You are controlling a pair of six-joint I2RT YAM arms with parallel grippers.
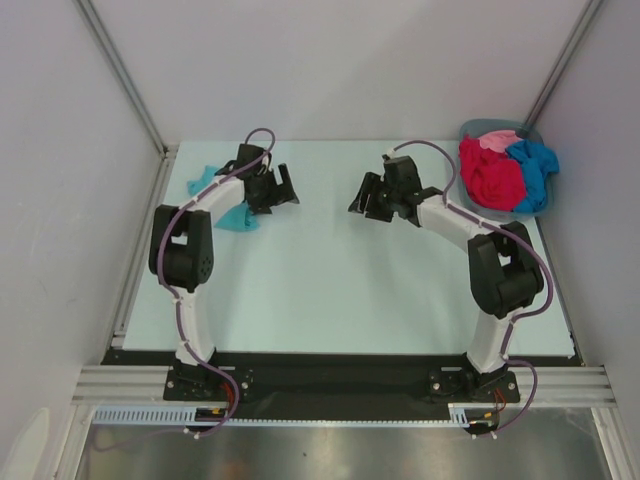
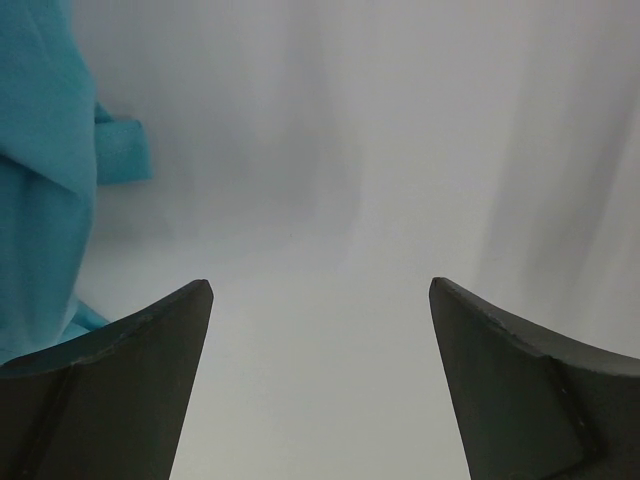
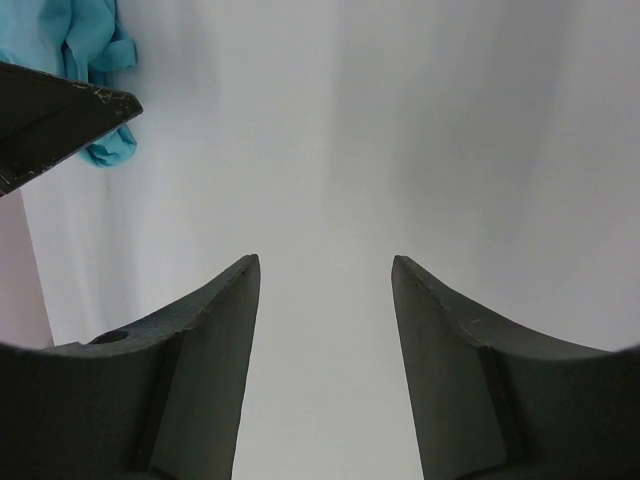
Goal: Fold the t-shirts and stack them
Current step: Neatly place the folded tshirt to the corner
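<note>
A crumpled teal t-shirt [image 1: 207, 178] lies at the back left of the table, partly under my left arm. It also fills the left edge of the left wrist view as the teal t-shirt [image 2: 40, 180]. My left gripper [image 1: 287, 190] [image 2: 320, 285] is open and empty, just right of that shirt and above bare table. My right gripper [image 1: 360, 202] [image 3: 325, 260] is open and empty near the table's middle, facing the left one. In the right wrist view the teal t-shirt [image 3: 90, 40] sits far off at top left. Red [image 1: 490, 175], pink [image 1: 497, 140] and blue [image 1: 537, 168] t-shirts are heaped in the basket.
The grey-blue basket [image 1: 531, 133] stands at the back right corner. White walls and metal frame posts [image 1: 120, 75] close in the table's sides and back. A finger [image 3: 60, 115] of the left gripper shows at the left of the right wrist view.
</note>
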